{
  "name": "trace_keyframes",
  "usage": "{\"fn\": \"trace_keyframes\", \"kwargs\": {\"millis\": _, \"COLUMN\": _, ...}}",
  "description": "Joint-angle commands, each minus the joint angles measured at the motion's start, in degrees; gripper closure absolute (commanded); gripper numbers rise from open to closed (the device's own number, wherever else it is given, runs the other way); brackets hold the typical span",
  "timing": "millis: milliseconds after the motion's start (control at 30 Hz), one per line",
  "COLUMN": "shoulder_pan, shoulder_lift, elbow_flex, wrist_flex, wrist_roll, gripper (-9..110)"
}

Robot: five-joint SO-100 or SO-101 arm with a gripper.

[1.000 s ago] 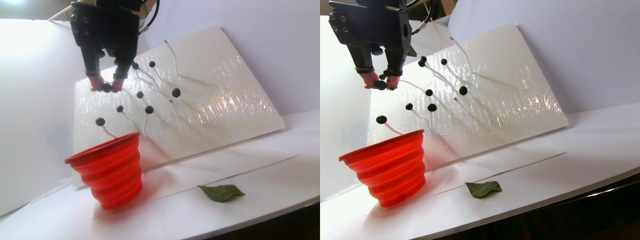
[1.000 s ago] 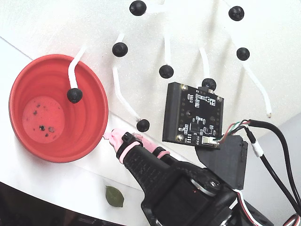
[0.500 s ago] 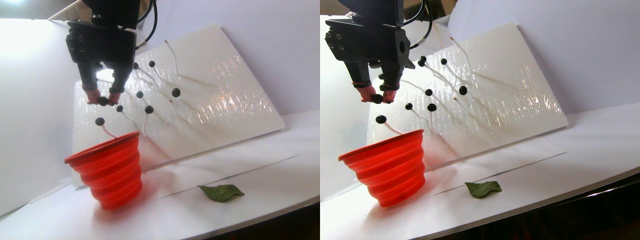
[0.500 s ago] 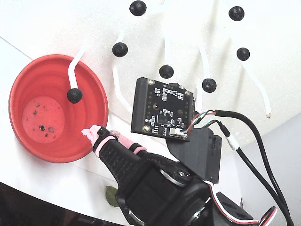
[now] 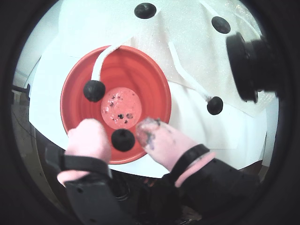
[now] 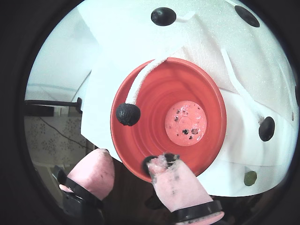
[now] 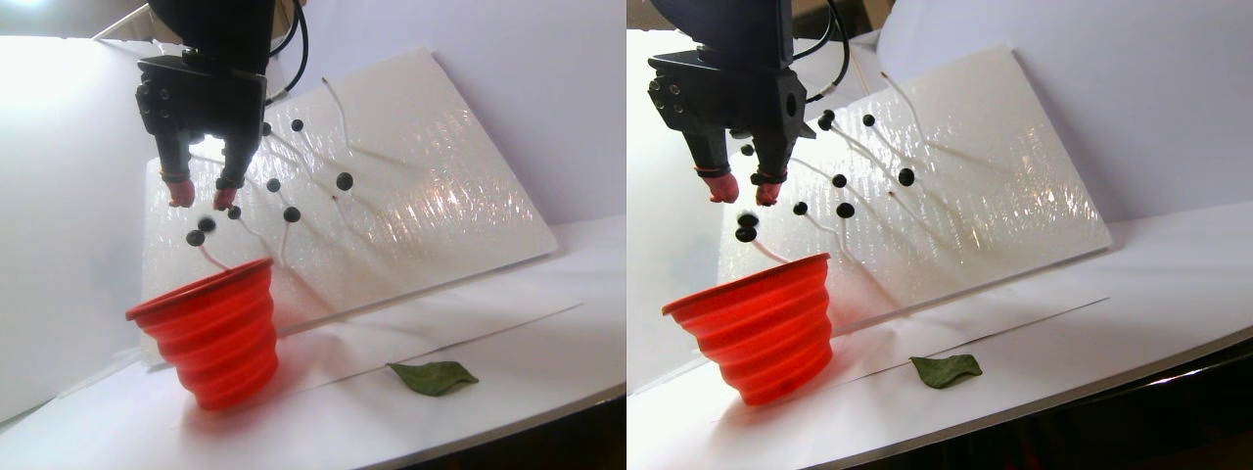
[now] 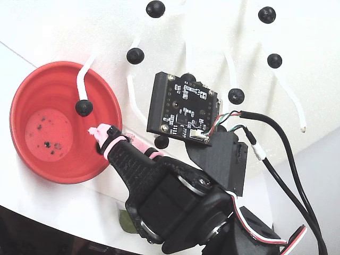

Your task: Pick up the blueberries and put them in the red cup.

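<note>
The red cup [image 7: 210, 333] stands on the white table below my gripper [image 7: 203, 195], which is open. One blueberry [image 7: 207, 224] is loose in the air just under the pink fingertips [image 7: 181, 193], above the cup's rim. In a wrist view that berry [image 5: 123, 139] shows free between the two pads, over the cup [image 5: 150, 89]. Another berry [image 5: 94, 90] sits on a white stem over the cup's mouth. Several more berries [image 8: 135, 55] sit on stems on the tilted white board [image 7: 411, 196]. Only dark specks lie on the cup's bottom [image 6: 185, 124].
A green leaf [image 7: 433, 377] lies on the table to the right of the cup. The white board leans behind the cup with thin white stems [image 8: 135, 109] sticking out. The table's dark front edge [image 7: 509, 436] runs along the bottom right.
The gripper slid left over the cup with the berry in it, then its fingers parted. The berry has left the pads and dropped a little toward the cup.
</note>
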Motion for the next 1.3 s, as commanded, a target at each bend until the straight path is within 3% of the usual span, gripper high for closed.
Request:
{"fn": "trace_keyframes", "kwargs": {"millis": 0, "shoulder_pan": -2.02, "shoulder_lift": 0.97, "elbow_flex": -4.66, "wrist_flex": -2.11, "wrist_roll": 0.62, "gripper": 81}}
{"fn": "trace_keyframes", "kwargs": {"millis": 1267, "shoulder_pan": 9.05, "shoulder_lift": 19.78, "elbow_flex": 6.15, "wrist_flex": 6.06, "wrist_roll": -12.48, "gripper": 85}}
